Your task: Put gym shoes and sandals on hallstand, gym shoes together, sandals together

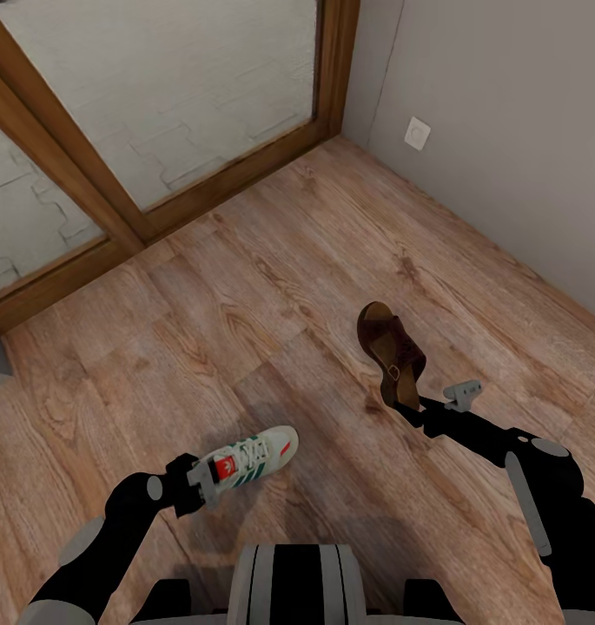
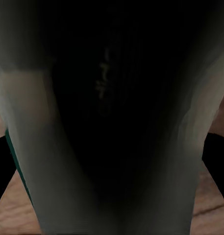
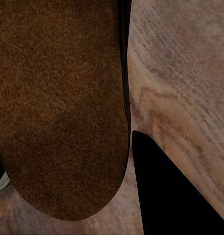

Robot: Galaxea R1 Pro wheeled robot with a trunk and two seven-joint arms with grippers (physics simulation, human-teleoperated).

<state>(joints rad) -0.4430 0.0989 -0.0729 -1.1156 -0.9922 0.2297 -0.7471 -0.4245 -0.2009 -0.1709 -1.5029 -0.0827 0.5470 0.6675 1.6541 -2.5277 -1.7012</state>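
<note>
A cream-white gym shoe with green stripes and a red tongue label hangs just above the corridor floor, and my left gripper is shut on its heel. In the left wrist view the gym shoe's dark inside sits right against the camera. A brown sandal is tilted up off the planks, its heel end held by my shut right gripper. The right wrist view shows the sandal's suede footbed beside one black finger. The hallstand is out of view.
A wood-framed glass sliding door runs along the far left, with grey paving behind it. A grey wall with a white socket closes the right side. Wood planks stretch between them.
</note>
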